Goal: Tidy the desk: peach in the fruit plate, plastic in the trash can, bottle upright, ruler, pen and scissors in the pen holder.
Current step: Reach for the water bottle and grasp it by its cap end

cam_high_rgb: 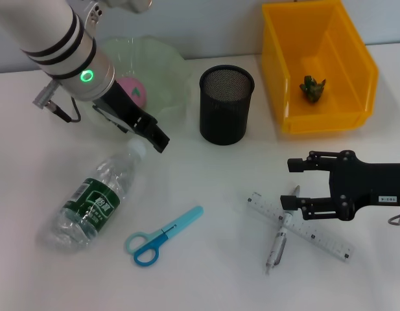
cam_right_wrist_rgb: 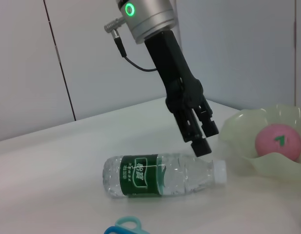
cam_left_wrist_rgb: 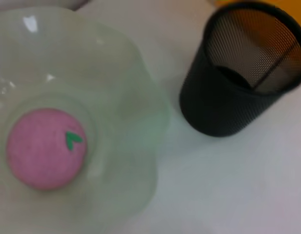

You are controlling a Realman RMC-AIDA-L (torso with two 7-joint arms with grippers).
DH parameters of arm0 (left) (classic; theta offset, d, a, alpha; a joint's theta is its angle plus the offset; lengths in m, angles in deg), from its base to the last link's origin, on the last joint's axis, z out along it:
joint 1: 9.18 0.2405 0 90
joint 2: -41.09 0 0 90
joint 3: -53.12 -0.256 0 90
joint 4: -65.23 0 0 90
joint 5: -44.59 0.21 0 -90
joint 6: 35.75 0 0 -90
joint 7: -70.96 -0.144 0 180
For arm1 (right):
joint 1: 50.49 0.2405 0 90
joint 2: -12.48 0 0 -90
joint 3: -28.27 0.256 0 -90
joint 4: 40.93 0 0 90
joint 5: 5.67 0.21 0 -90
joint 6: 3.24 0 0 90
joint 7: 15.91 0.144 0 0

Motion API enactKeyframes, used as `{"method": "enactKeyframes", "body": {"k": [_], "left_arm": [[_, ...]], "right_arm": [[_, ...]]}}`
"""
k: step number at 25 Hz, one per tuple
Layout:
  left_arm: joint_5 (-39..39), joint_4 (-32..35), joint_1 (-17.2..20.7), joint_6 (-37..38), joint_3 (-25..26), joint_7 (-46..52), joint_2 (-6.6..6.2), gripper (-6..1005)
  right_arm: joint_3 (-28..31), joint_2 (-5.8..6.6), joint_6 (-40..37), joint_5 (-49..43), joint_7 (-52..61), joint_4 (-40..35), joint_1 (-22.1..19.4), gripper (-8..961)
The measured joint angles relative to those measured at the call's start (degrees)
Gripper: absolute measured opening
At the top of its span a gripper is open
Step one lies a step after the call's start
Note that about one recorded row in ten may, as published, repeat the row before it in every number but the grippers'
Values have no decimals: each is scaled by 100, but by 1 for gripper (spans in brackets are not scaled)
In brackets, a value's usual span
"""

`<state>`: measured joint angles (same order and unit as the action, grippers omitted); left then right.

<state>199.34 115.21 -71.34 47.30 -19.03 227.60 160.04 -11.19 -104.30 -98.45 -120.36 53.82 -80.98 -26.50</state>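
The pink peach lies in the pale green fruit plate; it also shows in the left wrist view and the right wrist view. My left gripper is open and empty, just above the cap of the lying bottle, as the right wrist view also shows. My right gripper is open over the upper ends of the pen and ruler. The blue scissors lie at the front. The black mesh pen holder looks empty. Green plastic lies in the yellow bin.
The yellow bin stands at the back right, the pen holder in the middle and the plate at the back left. The bottle lies on its side at the front left, cap pointing to the plate.
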Motion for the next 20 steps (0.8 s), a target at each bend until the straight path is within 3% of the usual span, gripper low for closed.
{"method": "enactKeyframes", "body": {"k": [20], "left_arm": [[24, -992, 91, -1094, -1, 40, -14, 848]], "right_arm": [[-1, -2, 3, 0, -4, 16, -27, 761]]}}
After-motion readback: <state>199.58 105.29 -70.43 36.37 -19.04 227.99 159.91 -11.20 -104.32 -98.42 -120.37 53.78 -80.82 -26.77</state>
